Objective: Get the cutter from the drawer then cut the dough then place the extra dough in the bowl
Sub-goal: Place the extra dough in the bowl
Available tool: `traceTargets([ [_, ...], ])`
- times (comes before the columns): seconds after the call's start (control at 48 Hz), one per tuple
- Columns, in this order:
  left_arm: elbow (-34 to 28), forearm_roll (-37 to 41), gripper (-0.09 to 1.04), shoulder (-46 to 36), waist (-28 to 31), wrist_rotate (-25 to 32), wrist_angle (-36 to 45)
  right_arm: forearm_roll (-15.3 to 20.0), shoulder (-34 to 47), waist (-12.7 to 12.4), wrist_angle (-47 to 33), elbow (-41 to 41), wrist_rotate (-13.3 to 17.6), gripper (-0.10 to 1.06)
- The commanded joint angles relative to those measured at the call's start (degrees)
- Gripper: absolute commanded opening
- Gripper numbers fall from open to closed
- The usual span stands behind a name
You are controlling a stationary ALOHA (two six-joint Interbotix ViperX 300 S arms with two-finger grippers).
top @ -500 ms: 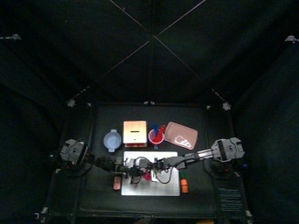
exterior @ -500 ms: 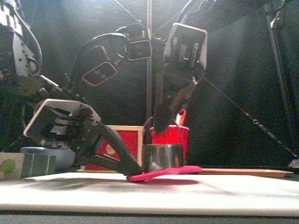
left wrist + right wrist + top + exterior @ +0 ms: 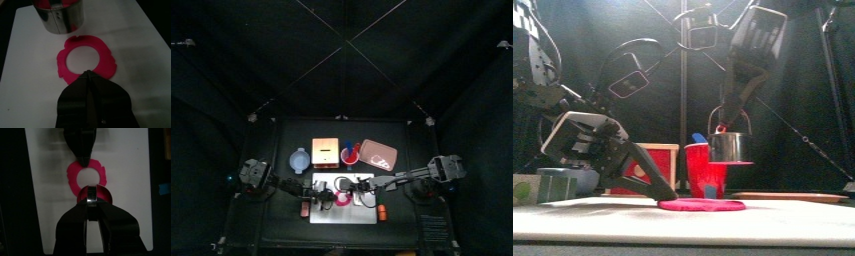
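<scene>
A pink dough ring with a round hole lies flat on the white cutting board. My left gripper is shut, its tip pressed on the ring's near edge; in the front view the left gripper slants down onto the dough ring. My right gripper is shut on the wire handle of the round metal cutter, which hangs above the board, just right of the ring. Pink dough shows inside the cutter.
Behind the board stand the blue-grey bowl, the wooden box, the red cup with toy knives and the pink tray.
The right gripper has lifted the cutter off the dough and carried it up and to the right. The dough now lies flat as a ring. The left gripper has stayed put.
</scene>
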Motion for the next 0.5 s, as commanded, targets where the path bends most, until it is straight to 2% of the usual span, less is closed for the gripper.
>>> traceTargets([
  [0.021,0.70,-0.70,0.44,-1.58,0.53,0.00,0.62,0.09,-4.48,-0.62,-2.02,3.34,0.18,0.49],
  [0.188,1.76,-1.76,0.44,-4.57,1.58,0.00,1.93,-0.26,-5.36,-1.49,-3.43,8.26,0.44,0.49],
  [0.375,2.37,-1.85,0.44,-7.38,2.29,0.00,2.55,0.09,-5.01,-3.16,-7.82,10.28,0.44,0.51],
  [0.5,2.37,-1.76,0.45,-8.53,2.29,0.00,2.46,-0.09,-5.01,-3.34,-9.23,10.55,0.44,0.65],
])
